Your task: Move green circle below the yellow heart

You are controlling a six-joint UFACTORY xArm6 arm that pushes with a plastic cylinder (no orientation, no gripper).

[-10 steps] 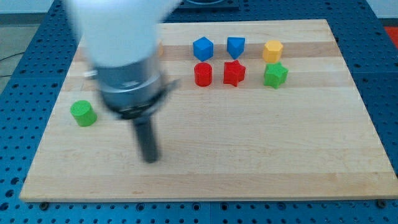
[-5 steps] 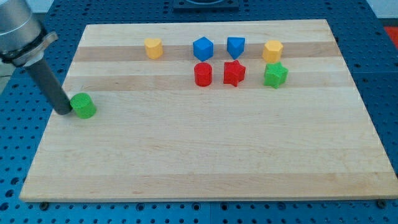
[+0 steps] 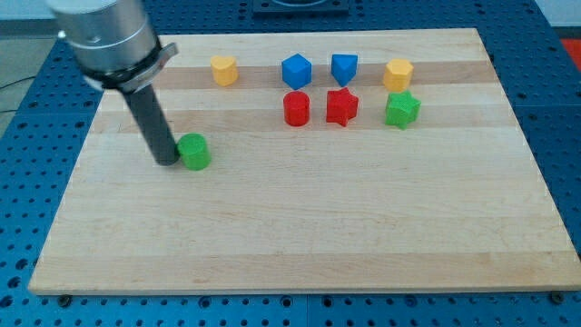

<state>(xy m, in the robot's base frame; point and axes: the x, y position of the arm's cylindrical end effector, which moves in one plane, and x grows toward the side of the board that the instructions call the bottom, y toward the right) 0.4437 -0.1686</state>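
Note:
The green circle (image 3: 193, 152) lies on the wooden board (image 3: 300, 236), left of centre. My tip (image 3: 166, 160) touches its left side. The yellow heart (image 3: 223, 69) sits near the view's top, up and to the right of the green circle. The green circle is lower than the heart and a little to its left.
To the right along the top stand a blue block (image 3: 296, 71), a second blue block (image 3: 343, 68) and a yellow block (image 3: 398, 74). Below them are a red cylinder (image 3: 296, 108), a red star (image 3: 341, 106) and a green star (image 3: 401, 109).
My tip swung to the green circle's left side and pushed it rightward along the board, from near the left edge to below-left of the yellow heart.

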